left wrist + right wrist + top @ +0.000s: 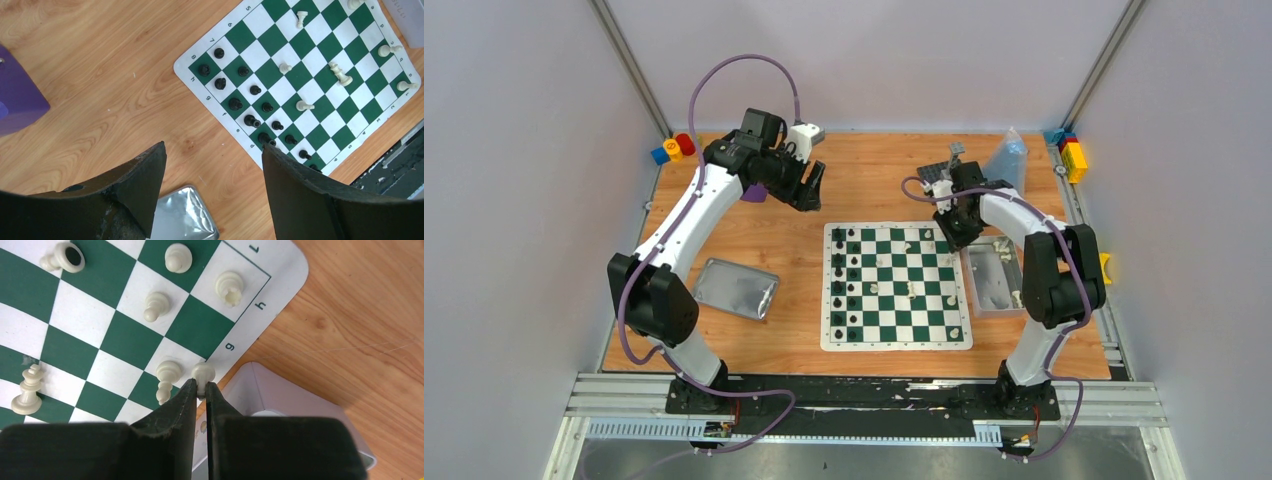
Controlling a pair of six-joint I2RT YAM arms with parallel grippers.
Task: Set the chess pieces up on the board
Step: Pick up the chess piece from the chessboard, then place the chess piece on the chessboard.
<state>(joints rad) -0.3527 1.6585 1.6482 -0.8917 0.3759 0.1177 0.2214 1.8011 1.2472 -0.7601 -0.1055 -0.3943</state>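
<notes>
The green and white board (896, 343) lies mid-table. Black chess pieces (846, 285) stand in two columns along its left side, also seen in the left wrist view (235, 103). White pieces (911, 290) are scattered over the rest, some lying down (341, 75). My right gripper (954, 235) is at the board's far right corner. It is shut (200, 385) on a small white piece (203, 371) over the board's border (280, 270), beside a standing white piece (166, 377). My left gripper (809, 185) hangs open (213, 147) above bare wood, left of the board (272, 40).
A silver tin (738, 288) lies left of the board. A clear plastic box (991, 280) with white pieces sits along its right edge. A purple object (17, 95) is by the left arm. Toy blocks (674, 148) sit at the back corners, and a dark studded plate (939, 172) at the back.
</notes>
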